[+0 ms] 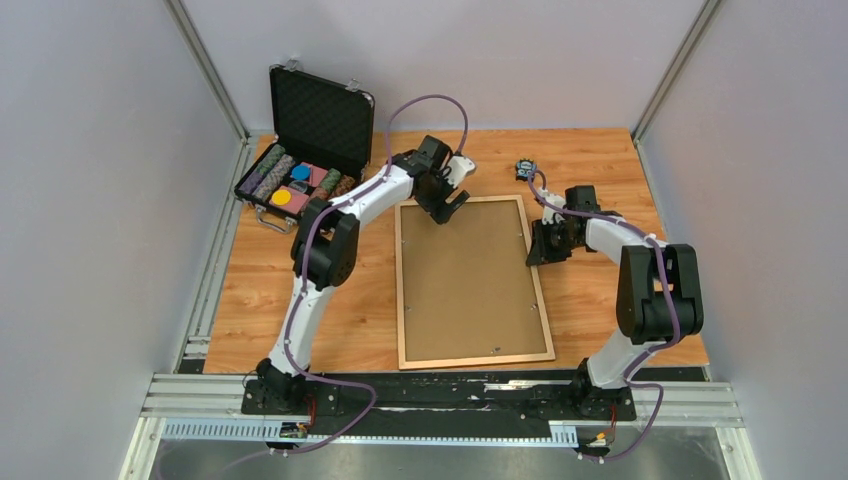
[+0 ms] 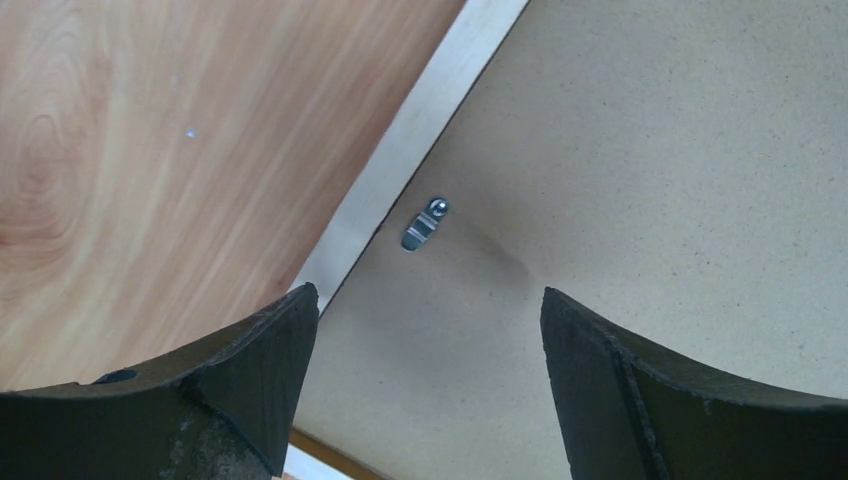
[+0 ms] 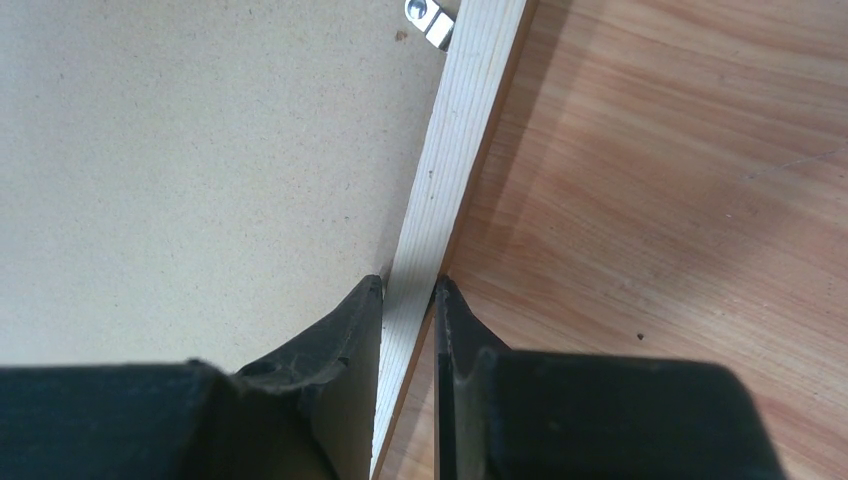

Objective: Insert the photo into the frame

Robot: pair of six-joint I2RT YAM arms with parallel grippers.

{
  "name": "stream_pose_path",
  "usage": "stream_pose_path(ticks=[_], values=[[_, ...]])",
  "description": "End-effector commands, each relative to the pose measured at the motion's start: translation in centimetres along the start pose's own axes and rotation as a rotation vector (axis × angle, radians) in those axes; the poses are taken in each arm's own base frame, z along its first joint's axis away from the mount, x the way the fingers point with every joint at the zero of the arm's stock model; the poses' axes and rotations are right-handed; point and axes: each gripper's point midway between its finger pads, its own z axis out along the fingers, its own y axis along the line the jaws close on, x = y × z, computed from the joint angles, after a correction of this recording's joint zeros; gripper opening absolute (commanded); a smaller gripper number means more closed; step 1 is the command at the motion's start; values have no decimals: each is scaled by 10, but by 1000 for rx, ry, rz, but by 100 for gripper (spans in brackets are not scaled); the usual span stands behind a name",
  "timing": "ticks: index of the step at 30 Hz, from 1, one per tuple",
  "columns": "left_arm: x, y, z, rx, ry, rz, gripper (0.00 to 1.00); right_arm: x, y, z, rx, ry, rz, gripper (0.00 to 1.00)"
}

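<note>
- At the bottom of the top view, the two arm bases are bolted to a ribbed metal rail [image 1: 200, 395] along the table's edge.
- The table [image 1: 300, 300] is smooth laminate with an orange-brown wood grain.
- The frame [image 1: 476, 358] lies flat and face down at the centre of the table, its long sides running up the picture. Its thin moulding is pale, straight-grained wood [image 3: 455, 160].
- A brown backing board [image 1: 468, 280] fills the frame. It is matt and finely speckled like pressed fibre [image 3: 200, 150].
- The right gripper [image 1: 540, 255] sits on the upper part of the frame's right side. Its black, wedge-shaped fingers are clamped on the moulding, one on each face [image 3: 410, 285].
- A small bent metal clip [image 3: 428, 20] is screwed in where the board meets the moulding.
- The left gripper [image 1: 452, 210] hangs over the frame's upper-left corner, fingers wide apart and empty [image 2: 427, 295]. A similar silver clip [image 2: 425, 222] lies below it.
- At upper left stands an open black case [image 1: 322, 118] with egg-crate foam in its lid and rows of striped chips [image 1: 272, 172].
- A small dark gadget [image 1: 525, 168] lies near the far edge.
</note>
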Motion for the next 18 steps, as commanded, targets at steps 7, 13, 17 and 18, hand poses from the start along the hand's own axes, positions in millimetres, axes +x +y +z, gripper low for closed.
stream_pose_path(ticks=[7, 13, 17, 18], values=[[-14, 10, 2, -27, -19, 72, 75, -4, 12, 2, -70, 0, -42, 0], [-16, 14, 8, -39, -25, 88, 67, -3, 12, 4, -74, 7, -35, 0], [-15, 15, 13, -38, -14, 98, 65, -2, 11, 5, -74, 9, -33, 0], [-15, 16, 14, -39, -13, 97, 64, -2, 11, 5, -74, 11, -33, 0]])
